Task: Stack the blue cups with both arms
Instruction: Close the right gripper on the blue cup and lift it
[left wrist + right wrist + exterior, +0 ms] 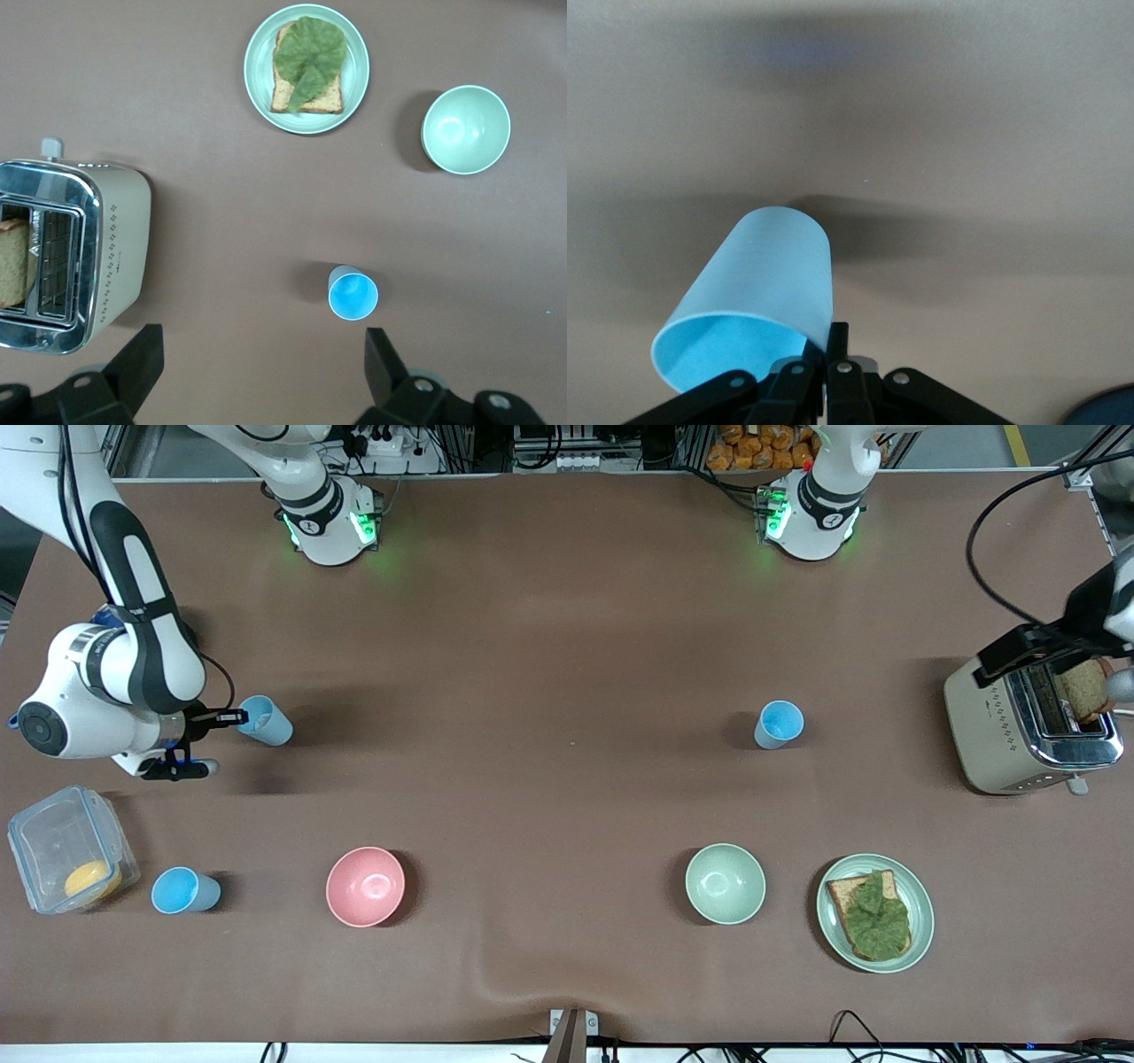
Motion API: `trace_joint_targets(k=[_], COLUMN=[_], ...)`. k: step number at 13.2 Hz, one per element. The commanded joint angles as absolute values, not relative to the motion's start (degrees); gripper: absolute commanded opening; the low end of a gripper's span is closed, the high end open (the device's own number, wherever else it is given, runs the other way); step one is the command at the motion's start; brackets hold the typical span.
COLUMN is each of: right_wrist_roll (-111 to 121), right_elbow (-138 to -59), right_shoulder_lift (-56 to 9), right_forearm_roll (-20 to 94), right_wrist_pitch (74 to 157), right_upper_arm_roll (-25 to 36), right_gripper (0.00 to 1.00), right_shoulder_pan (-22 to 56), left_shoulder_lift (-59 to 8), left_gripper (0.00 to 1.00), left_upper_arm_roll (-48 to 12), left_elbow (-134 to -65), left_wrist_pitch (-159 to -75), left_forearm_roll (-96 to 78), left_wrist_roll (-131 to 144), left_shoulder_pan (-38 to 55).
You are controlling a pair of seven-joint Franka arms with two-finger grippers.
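Note:
Three blue cups show. One (pixel 266 721) is tilted in my right gripper (pixel 236 716), which is shut on its rim and holds it just above the table at the right arm's end; in the right wrist view the gripper (pixel 833 343) pinches the cup (pixel 762 279). A second cup (pixel 184 891) stands upright beside the clear container. A third cup (pixel 780 724) stands upright toward the left arm's end and also shows in the left wrist view (pixel 353 294). My left gripper (pixel 1021 654) is open and empty (pixel 261 347), high over the table beside the toaster.
A toaster (pixel 1019 731) with a slice in it stands at the left arm's end. Nearer the front camera are a plate (pixel 921 908) with bread and lettuce, a pale green bowl (pixel 725 883), a pink bowl (pixel 365 886) and a clear container (pixel 53 841) holding something orange.

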State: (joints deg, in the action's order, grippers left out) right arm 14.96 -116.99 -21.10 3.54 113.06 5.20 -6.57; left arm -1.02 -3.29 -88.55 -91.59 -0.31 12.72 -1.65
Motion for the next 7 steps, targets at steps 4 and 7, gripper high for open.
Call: trace_joint_targets(k=[4, 7], right_wrist_roll=[11.0, 1.8], right_elbow=[-109.8, -106.6], right_shoulder_lift=[-21.7, -21.7], right_forearm_roll=[8.7, 12.9], right_wrist_pitch=[103.9, 101.9], right_upper_arm_roll=[4.4, 4.4], right_gripper=[0.0, 0.0], right_shoulder_pan=[-2.3, 4.5], left_shoulder_lift=[-0.7, -0.7], left_gripper=[1.0, 1.0], left_upper_arm_roll=[-5.0, -4.7], left_elbow=[-88.3, -88.4], left_wrist_pitch=[-90.6, -90.6], left_forearm_roll=[-0.4, -0.5], left_wrist_roll=[13.7, 13.6], left_shoulder_pan=[-0.9, -1.2])
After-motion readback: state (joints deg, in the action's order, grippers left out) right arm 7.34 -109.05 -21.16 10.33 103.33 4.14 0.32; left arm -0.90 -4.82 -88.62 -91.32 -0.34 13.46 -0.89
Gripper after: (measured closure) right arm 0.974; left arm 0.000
